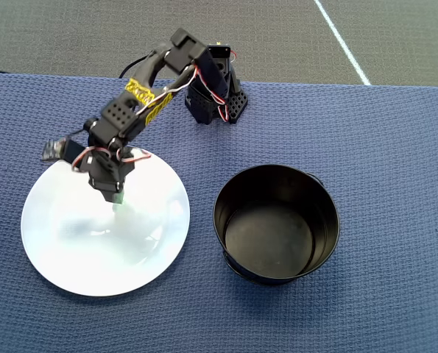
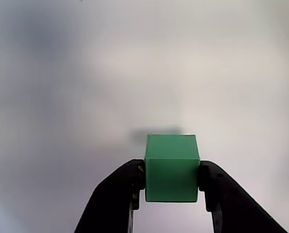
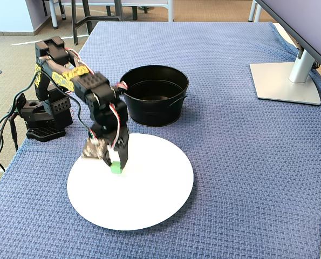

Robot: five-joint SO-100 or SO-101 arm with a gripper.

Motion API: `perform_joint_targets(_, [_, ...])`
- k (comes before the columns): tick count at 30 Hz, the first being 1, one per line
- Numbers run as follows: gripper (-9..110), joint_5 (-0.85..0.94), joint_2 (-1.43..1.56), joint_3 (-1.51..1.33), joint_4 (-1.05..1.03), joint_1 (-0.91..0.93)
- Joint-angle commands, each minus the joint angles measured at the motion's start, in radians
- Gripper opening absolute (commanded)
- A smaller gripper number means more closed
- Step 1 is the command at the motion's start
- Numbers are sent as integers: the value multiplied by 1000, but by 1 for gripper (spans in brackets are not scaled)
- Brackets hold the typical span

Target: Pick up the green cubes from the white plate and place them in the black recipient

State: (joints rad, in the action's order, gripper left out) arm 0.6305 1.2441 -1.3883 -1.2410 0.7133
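A small bright-green cube (image 2: 172, 167) sits between my gripper's (image 2: 172, 174) two black fingers, which press on its left and right sides. In the fixed view the cube (image 3: 115, 168) is at the white plate's (image 3: 149, 205) surface, in its upper left part, under the gripper (image 3: 117, 164). In the overhead view the gripper (image 1: 115, 198) is over the plate (image 1: 71, 257), with a trace of green below it. The black recipient (image 1: 230, 198) stands empty to the right of the plate in the overhead view, and behind the plate in the fixed view (image 3: 149, 116).
The arm's base (image 1: 217, 103) stands at the left edge of the blue textured cloth (image 1: 395, 162) in the fixed view. A monitor foot (image 3: 284, 81) is at the far right in the fixed view. A table edge drops off left of the base (image 3: 4, 156).
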Motion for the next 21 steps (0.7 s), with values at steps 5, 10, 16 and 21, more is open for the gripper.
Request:
perform_joint_targets(5, [0, -107, 391, 52, -161, -11])
perform_joint_targets(10, [0, -213, 650, -3, -242, -140])
perform_joint_targets(16, [0, -391, 868, -91, -290, -512])
perform_joint_targets(21, [0, -532, 822, -236, -133, -776])
